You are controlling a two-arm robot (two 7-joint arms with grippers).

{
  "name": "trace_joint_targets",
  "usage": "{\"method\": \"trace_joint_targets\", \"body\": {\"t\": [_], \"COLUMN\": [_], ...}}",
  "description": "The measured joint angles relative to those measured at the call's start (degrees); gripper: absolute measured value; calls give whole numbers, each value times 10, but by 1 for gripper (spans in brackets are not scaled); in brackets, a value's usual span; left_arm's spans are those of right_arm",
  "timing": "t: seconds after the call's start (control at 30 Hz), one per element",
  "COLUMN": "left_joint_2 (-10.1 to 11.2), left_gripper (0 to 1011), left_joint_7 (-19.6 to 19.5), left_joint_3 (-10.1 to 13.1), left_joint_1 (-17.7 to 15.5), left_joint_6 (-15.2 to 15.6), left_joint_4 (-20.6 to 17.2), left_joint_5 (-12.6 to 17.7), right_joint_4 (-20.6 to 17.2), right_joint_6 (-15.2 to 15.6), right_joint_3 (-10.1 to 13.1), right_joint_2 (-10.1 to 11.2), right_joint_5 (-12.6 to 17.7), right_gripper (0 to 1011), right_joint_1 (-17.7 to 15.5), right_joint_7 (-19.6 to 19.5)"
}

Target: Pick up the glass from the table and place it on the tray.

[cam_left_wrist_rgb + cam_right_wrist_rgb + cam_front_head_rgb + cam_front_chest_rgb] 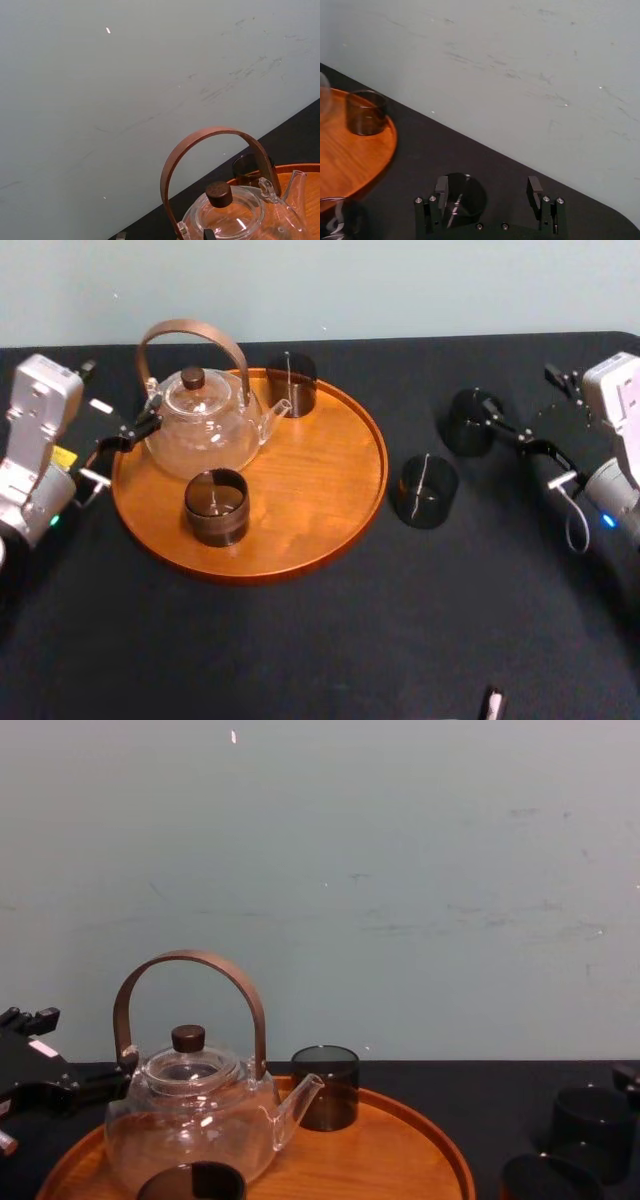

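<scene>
Head view shows the black table [300,660] with the round wooden tray [330,480] on its left half. On the tray a clear teapot [200,420] stands at the left side, with a rear tray glass [291,383] at the tray's far rim and a front tray glass [216,507] near its front rim. Two more dark glasses stand upright on the bare table, to the right of the tray. The second glass [423,491] is just beside the tray's right rim. The glass [466,422] stands farther toward the table's far right corner. The right gripper [488,192] is low over the table at that glass with its fingers spread wide and nothing held. In the right wrist view the glass stands just ahead of one finger [441,187], off centre from the gap. The left gripper [130,445] sits at the tray's left rim close to the teapot, its tips apart and empty.
</scene>
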Motion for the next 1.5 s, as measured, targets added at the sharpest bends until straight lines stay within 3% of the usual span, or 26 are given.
{"method": "trace_joint_targets", "body": {"t": [0.3,0.67,1.5], "left_joint_2": [0,0,0], "left_gripper": [1001,1001,1001], "left_joint_7": [0,0,0], "left_joint_3": [0,0,0], "left_joint_1": [0,0,0], "left_joint_6": [0,0,0], "left_joint_4": [0,0,0], "left_joint_5": [0,0,0], "right_joint_4": [-74,-128,-158], "right_joint_6": [17,21,26], "right_joint_3": [15,28,38], "right_joint_2": [11,13,-9], "right_joint_5": [21,23,14], "right_gripper": [1002,1003,1002], "right_joint_1": [-59,-109,-149], "right_joint_7": [19,26,68]}}
